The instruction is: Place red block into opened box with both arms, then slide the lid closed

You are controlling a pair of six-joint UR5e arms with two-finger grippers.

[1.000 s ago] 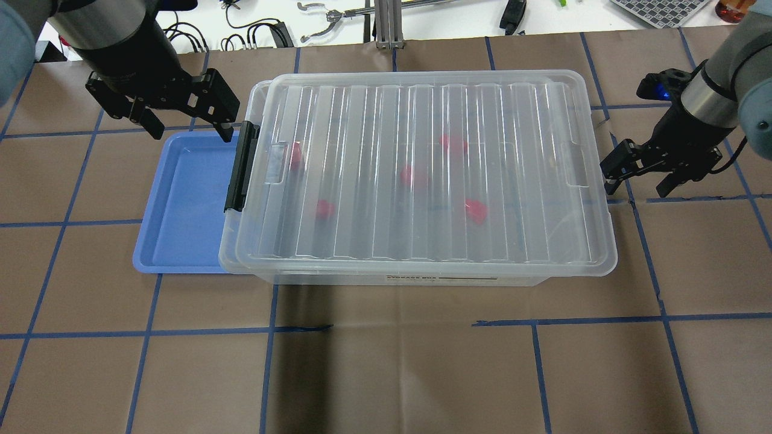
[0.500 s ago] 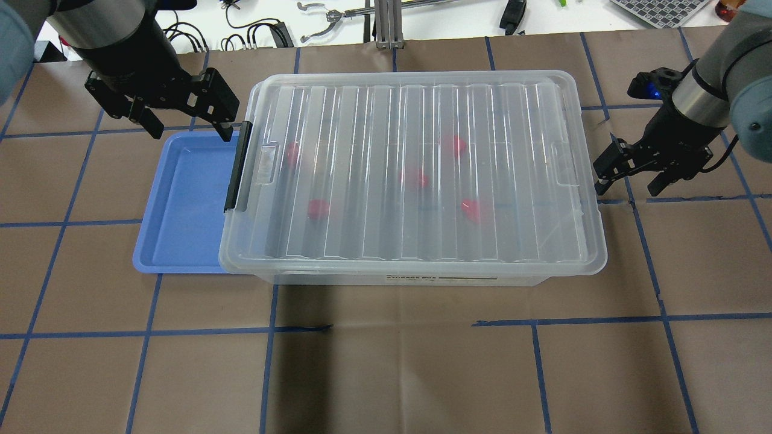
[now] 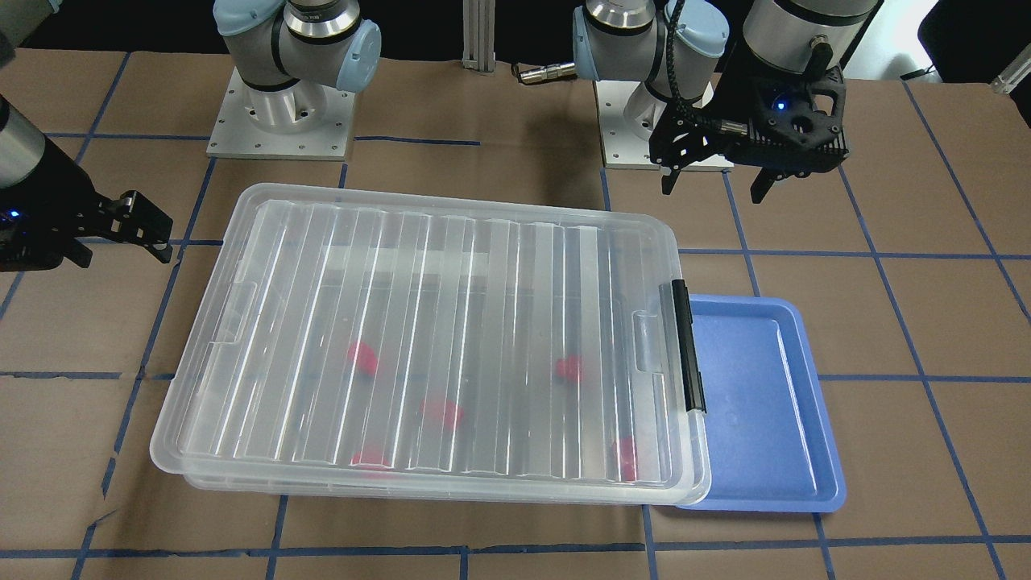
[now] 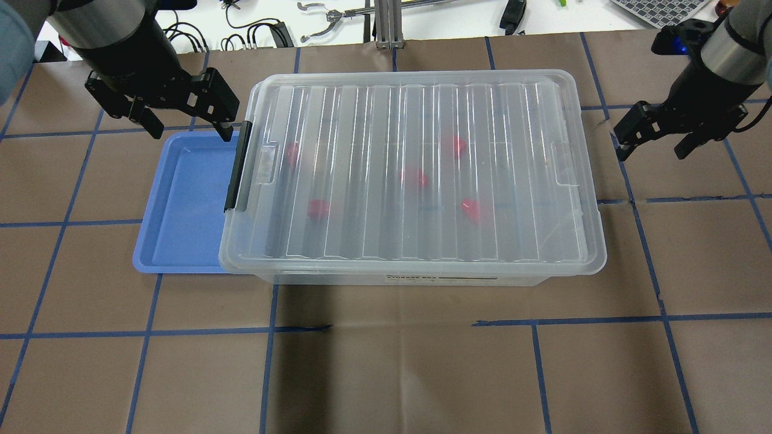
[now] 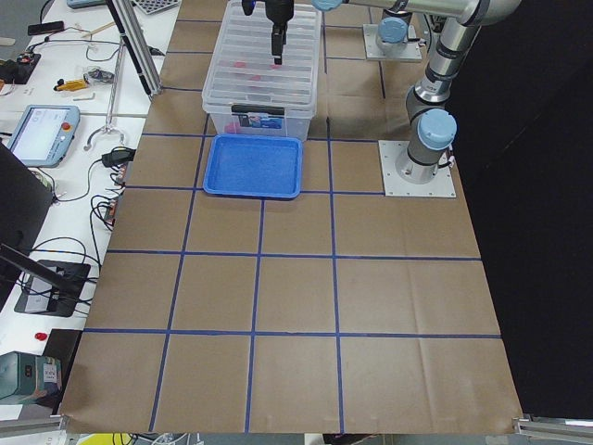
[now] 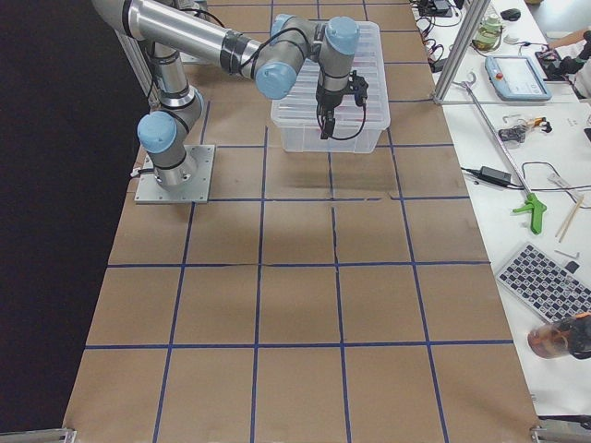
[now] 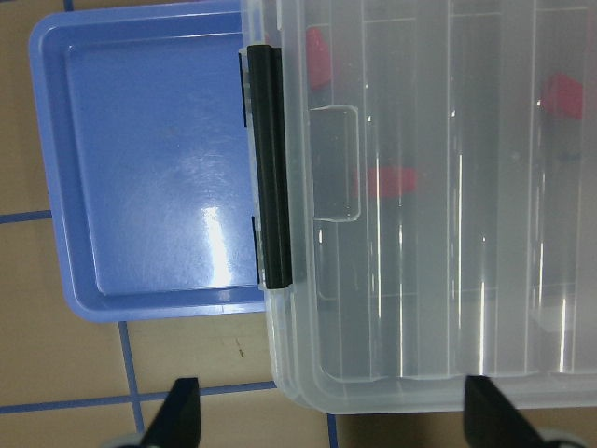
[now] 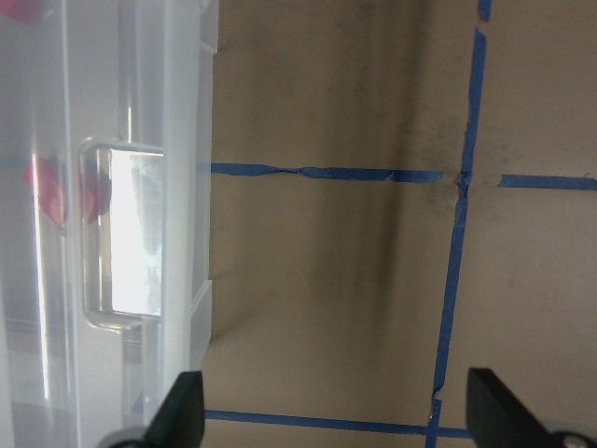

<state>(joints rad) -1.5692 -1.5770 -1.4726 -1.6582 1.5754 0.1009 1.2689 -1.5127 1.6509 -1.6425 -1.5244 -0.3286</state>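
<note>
The clear box (image 4: 362,278) stands mid-table with its ribbed lid (image 4: 422,108) lying squarely over it. Several red blocks (image 4: 415,178) show blurred through the lid, and one red block (image 7: 396,182) lies near the black latch (image 4: 237,169). My left gripper (image 4: 190,131) hovers open over the blue tray's far corner, just left of the latch, holding nothing. My right gripper (image 4: 652,154) is open and empty, apart from the lid's right short end. The right wrist view shows the lid's recessed tab (image 8: 126,229) and bare paper between the fingertips (image 8: 182,406).
A blue tray (image 4: 181,199) lies against the box's left side, partly under its rim. Brown paper with a blue tape grid covers the table. A white bench (image 4: 434,18) with cables and tools runs beyond the far edge. Both arm bases (image 3: 282,121) stand on the near side of the box.
The lid slid a little leftward and now sits flush on the box. My right gripper then drew back to the right and farther away. The left gripper stayed put.
</note>
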